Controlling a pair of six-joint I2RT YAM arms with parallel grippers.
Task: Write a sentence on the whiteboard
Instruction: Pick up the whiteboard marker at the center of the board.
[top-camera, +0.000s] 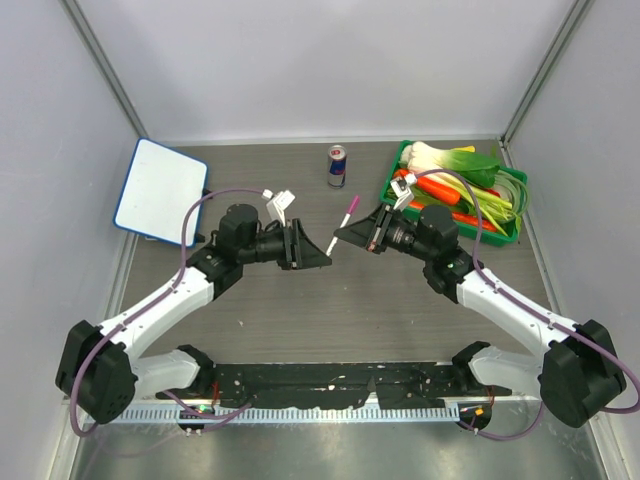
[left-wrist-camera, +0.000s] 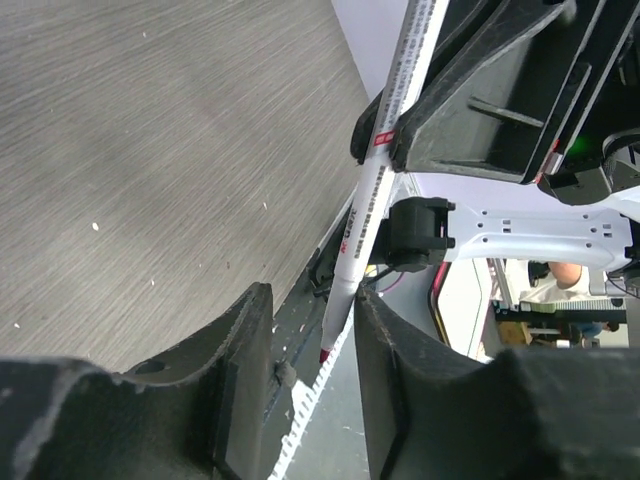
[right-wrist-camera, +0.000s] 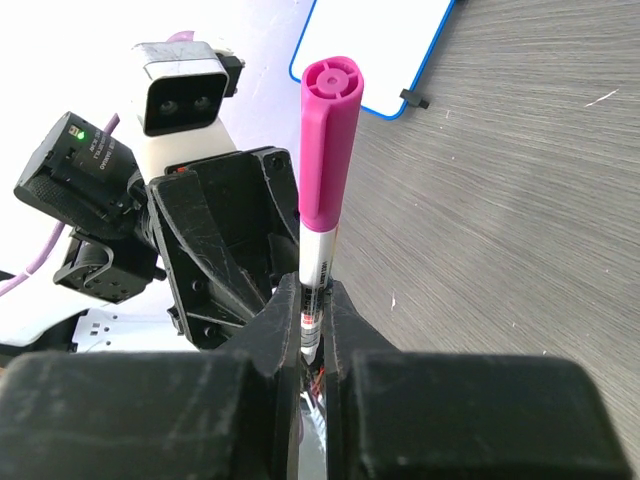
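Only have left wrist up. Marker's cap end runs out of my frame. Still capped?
Observer: Yes. Right wrist shows the magenta cap on the marker, above the right gripper, which is shut on the barrel.
Operator: Where's the board?
Observer: The whiteboard lies flat at the far left corner of the table.
Operator: Anything written on it?
Observer: Nothing that the top view shows; its face looks blank.

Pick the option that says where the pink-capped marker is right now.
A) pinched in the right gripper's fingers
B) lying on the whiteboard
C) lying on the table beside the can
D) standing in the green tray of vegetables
A: the right wrist view shows the pink-capped marker upright, cap on, clamped between the fingers of the right gripper.
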